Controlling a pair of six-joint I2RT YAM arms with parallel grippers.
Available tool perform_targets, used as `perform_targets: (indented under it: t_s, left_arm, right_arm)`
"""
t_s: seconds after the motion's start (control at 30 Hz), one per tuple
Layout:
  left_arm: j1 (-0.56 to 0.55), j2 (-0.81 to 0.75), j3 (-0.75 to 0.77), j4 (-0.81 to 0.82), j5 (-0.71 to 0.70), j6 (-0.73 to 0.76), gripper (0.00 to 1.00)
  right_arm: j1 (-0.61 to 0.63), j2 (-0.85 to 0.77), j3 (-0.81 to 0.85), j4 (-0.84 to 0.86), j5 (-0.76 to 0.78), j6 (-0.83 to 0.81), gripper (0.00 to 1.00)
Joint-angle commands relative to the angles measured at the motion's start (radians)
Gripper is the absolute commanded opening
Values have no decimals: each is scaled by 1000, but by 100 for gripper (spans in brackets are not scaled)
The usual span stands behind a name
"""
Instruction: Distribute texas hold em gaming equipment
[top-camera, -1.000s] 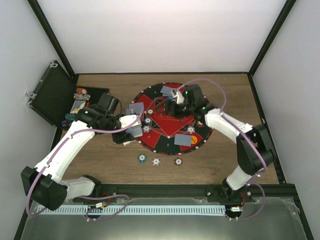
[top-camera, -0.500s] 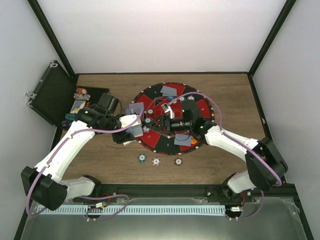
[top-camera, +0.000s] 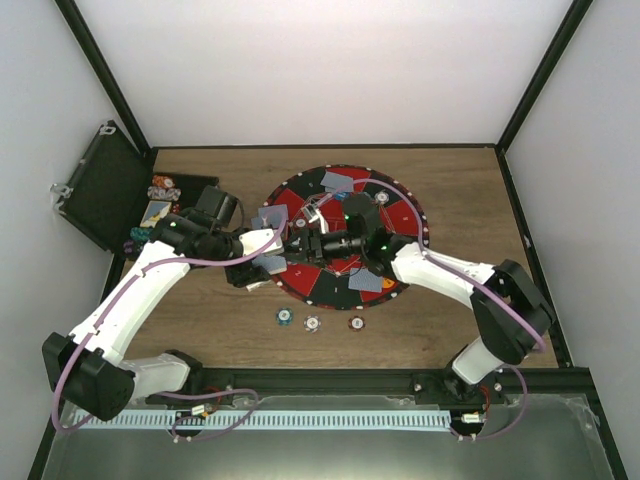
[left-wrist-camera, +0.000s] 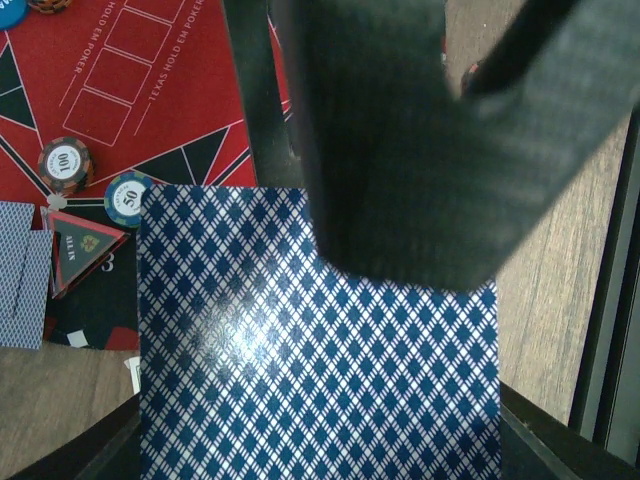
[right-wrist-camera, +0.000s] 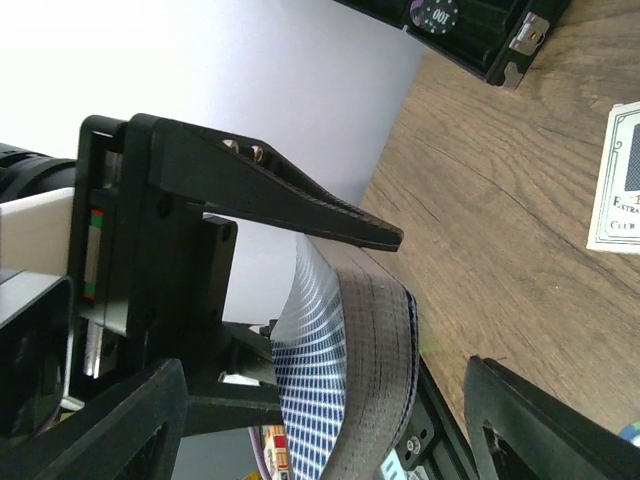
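Left jaws clamp deck, blue back facing wrist camera.

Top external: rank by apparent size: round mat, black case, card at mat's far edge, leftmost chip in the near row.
Largest to smallest:
1. round mat
2. black case
3. card at the mat's far edge
4. leftmost chip in the near row
No close calls.

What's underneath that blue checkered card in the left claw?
Around its edges show the red mat, a 100 chip, a 50 chip and wooden table. Whatever lies straight below the card is covered.
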Motion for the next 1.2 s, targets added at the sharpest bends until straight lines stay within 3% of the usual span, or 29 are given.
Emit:
perform_targets:
  t_s: [0.0,0.67,1.17]
  left_arm:
    - [-6,-6,25,9,25,-2,11]
    - [-9,-13,27,2,13,-2,11]
    - [-9,-25,26,-3,6,8,11]
  right_arm:
    - [29,37,55,19,-20,0,77]
    - [65,216,179,42,-43,11,72]
    - [-21,146,73,-40,-26,-59,62]
